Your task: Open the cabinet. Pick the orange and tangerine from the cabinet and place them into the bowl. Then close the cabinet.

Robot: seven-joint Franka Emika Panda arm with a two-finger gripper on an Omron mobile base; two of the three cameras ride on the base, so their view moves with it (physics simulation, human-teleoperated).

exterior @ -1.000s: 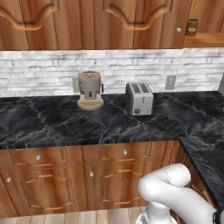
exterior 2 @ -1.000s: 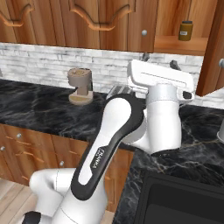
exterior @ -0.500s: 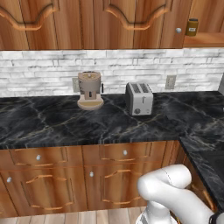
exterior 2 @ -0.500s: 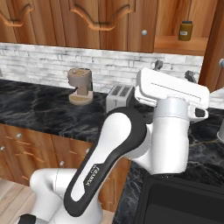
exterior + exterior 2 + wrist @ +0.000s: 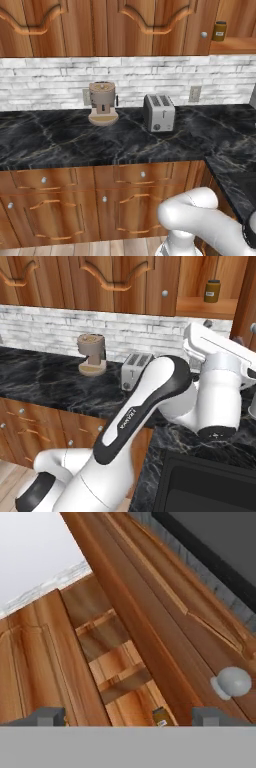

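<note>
In the hand view, the cabinet door (image 5: 165, 627) is reddish-brown with a raised panel, runs slantwise across the picture and looks shut. Its round silver knob (image 5: 232, 681) sits just above and to the right of my right fingertip (image 5: 210, 716). My gripper (image 5: 129, 717) is open and holds nothing, some way short of the door. In the right base view the same door (image 5: 248, 301) and knob (image 5: 253, 328) stand at the right edge, with my white hand (image 5: 220, 351) raised in front of them. The orange and tangerine are hidden. The bowl is out of view.
Open shelves (image 5: 117, 662) with a small jar (image 5: 213, 291) lie left of the door. Another wall cabinet with a knob (image 5: 203, 34) is further left. A coffee machine (image 5: 102, 102) and a toaster (image 5: 159, 112) stand on the black marble counter (image 5: 60, 140). A dark sink (image 5: 205, 486) lies below my arm.
My arm has swung to the right and risen, carrying the hand from above the toaster to the cabinet door at the right edge. The gripper stayed open.
</note>
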